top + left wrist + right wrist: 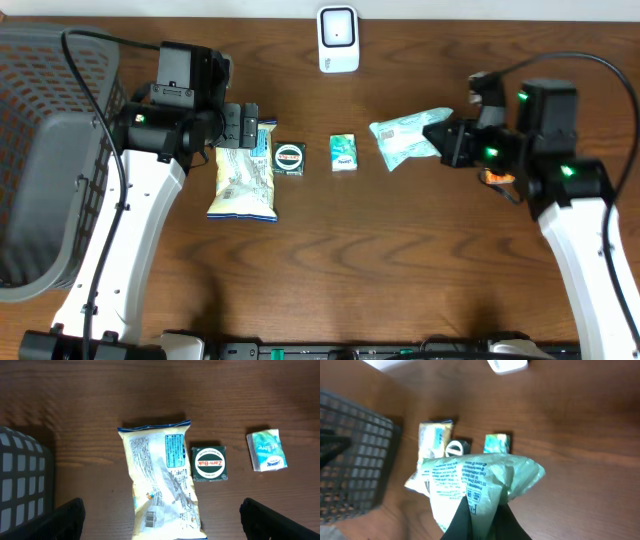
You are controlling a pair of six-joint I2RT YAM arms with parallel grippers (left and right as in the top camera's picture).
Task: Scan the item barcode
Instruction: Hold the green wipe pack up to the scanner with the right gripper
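Observation:
My right gripper (443, 140) is shut on the edge of a pale green plastic packet (405, 139), holding it above the table at the right; in the right wrist view the packet (470, 485) bulges out over the fingers (462, 520), printed text facing up. The white barcode scanner (338, 39) stands at the back edge, seen in the right wrist view at the top (507, 365). My left gripper (243, 125) hangs open over a white and blue snack bag (244, 176). Its fingers (65, 520) straddle the bag (162, 485), whose barcode faces up.
A small dark Zam-Buk tin (289, 159) and a green tissue pack (344, 153) lie in a row between the two arms. A grey mesh basket (50, 150) fills the left side of the table.

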